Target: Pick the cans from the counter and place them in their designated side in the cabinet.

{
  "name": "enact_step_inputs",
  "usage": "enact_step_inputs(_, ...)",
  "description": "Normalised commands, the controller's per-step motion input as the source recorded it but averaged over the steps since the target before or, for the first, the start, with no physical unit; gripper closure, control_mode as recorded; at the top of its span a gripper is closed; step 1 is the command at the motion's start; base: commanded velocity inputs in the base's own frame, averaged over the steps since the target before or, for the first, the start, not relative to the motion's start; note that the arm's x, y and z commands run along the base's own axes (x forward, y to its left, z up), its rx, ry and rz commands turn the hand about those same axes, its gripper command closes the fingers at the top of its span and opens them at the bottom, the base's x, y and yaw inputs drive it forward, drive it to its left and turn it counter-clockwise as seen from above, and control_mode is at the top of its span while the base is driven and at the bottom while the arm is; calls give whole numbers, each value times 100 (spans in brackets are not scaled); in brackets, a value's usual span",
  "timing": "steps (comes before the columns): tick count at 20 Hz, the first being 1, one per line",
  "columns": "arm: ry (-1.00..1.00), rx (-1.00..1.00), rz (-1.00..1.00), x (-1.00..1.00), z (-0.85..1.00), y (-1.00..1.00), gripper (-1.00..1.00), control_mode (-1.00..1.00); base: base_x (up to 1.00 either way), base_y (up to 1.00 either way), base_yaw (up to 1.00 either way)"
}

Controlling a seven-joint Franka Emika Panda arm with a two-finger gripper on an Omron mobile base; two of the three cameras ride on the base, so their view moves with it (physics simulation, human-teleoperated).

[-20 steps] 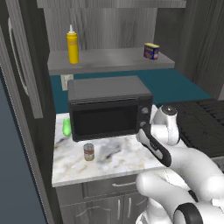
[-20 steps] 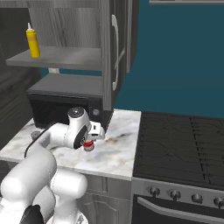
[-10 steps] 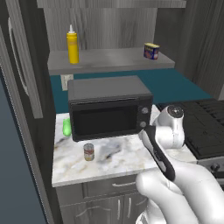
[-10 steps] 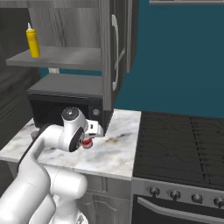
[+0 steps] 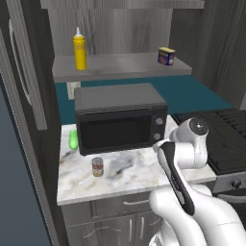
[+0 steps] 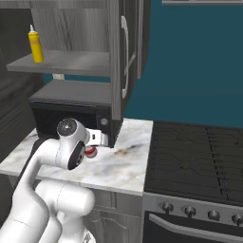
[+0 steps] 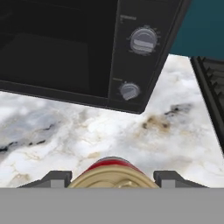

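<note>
Risen slightly off the marbled counter point(image 7: 87, 131), the tool point(image 7: 112, 178) apparently pinches a round red-labelled, gold-topped can point(image 7: 111, 173).

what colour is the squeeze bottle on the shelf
Yellow: the tall plastic squeeze bottle shows best in the left base view.

Red can point(image 7: 110, 171) in jaws, higher now.

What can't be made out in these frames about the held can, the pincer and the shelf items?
- Red can: hand view cuts its body at the bottom edge; in the right base view the arm covers most of it.
- Pincer: finger contact on the can is cut off by the hand view's bottom edge.
- Blue-and-yellow tin: label too small to read, left base view.
- Second can: label print too small.
- Green object: partly behind the microwave.
</note>
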Motion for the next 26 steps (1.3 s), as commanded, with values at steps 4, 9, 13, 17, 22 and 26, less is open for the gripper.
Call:
enact_step_inputs(4, -10, -1, 0, -23, 27, 8, 100, -100, 0, 0, 0)
enact_step_inputs(9, -10, -2, 0, -18, 31, 8, 100, -100, 0, 0, 0)
enact_step_inputs(13, -13, -2, 0, -18, 32, 7, 100, -100, 0, 0, 0)
enact_step_inputs(17, -13, -1, 0, -24, 28, 4, 100, -100, 0, 0, 0)
enact_step_inputs(22, -15, 0, 2, -23, 26, 0, 100, -100, 0, 0, 0)
enact_step_inputs(26, -13, 0, 1, -24, 21, 2, 100, -100, 0, 0, 0)
